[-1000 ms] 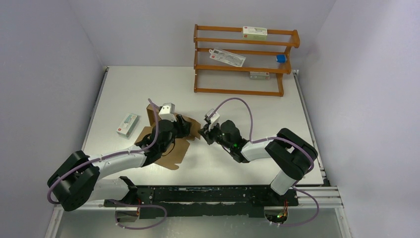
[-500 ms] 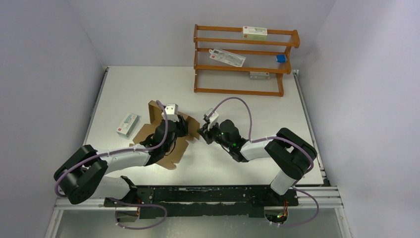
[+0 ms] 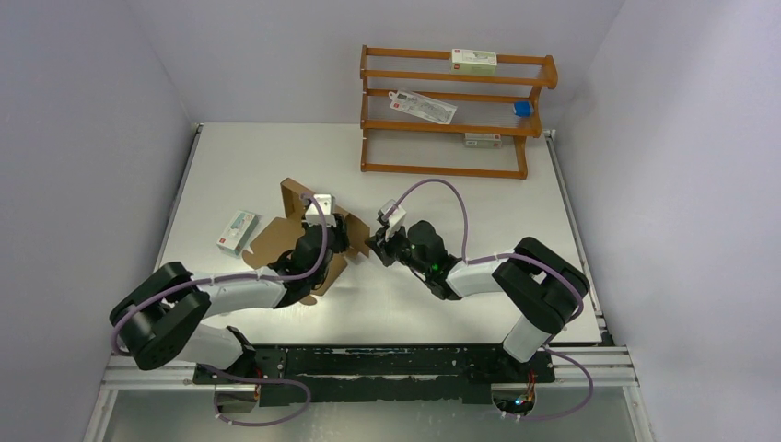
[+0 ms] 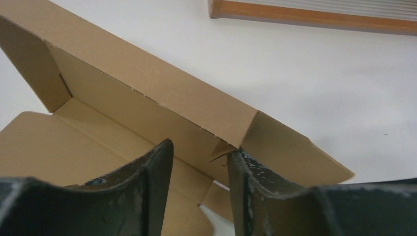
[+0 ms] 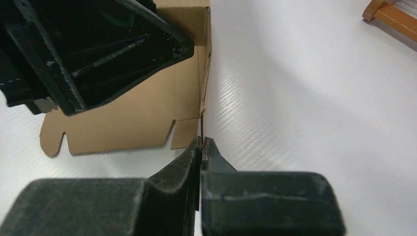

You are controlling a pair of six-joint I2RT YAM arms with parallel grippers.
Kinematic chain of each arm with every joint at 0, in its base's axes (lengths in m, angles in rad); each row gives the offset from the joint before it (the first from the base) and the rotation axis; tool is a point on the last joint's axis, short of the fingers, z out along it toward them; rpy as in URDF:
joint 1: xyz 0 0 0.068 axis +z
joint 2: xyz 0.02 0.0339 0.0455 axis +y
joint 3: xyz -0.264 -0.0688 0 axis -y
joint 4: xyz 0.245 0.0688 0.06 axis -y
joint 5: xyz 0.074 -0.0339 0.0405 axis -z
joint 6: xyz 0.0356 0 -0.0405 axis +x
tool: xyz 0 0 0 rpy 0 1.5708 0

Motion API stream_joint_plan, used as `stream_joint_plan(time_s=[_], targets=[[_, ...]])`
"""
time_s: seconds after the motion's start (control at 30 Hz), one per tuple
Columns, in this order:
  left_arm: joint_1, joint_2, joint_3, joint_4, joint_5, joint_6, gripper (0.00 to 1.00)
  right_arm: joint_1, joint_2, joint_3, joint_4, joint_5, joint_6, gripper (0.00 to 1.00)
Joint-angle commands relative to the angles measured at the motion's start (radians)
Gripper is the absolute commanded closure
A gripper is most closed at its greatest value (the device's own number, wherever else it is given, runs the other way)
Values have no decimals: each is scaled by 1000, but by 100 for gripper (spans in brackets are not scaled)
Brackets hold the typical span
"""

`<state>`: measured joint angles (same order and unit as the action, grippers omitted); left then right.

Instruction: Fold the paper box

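The paper box is a brown cardboard sheet lying partly folded on the white table, left of centre. In the left wrist view one long wall stands raised, with side flaps bent at both ends. My left gripper hovers over the box's inside, jaws open with nothing between them. Its right fingertip touches a small tab at the wall's corner. My right gripper is shut on the thin edge of a box flap at the box's right side.
A wooden rack stands at the back with white cartons and a small blue item on its shelves. Its base shows in the left wrist view. A small white carton lies on the table left of the box.
My left gripper has turned a little over the box, and its jaws have narrowed somewhat. The box's far wall now stands more upright. The right gripper has kept its grip.
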<state>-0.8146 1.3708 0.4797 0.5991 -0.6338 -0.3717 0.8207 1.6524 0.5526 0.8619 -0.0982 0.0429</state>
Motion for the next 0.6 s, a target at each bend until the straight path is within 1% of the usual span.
stream_joint_plan(time_s=[0.0,0.07,0.23,0.43,0.5,0.57], targets=[[3,14,-5,-20,-97,56,47,11,9,2,-12,-23,-17,100],[-11,-9,-23,-14,-50,80,42,11,8,1,-14,-22,-17,100],[-31,-115,-35,-144,60,87,32,10,10,6,-14,-22,-18,100],[-50,-226,-76,-320,118,16,28,10,18,10,-14,-24,-18,100],[-70,-238,-97,-344,138,-14,27,11,18,12,-12,-24,-18,100],[-112,-233,-115,-355,130,-49,27,11,18,12,-13,-24,-17,100]])
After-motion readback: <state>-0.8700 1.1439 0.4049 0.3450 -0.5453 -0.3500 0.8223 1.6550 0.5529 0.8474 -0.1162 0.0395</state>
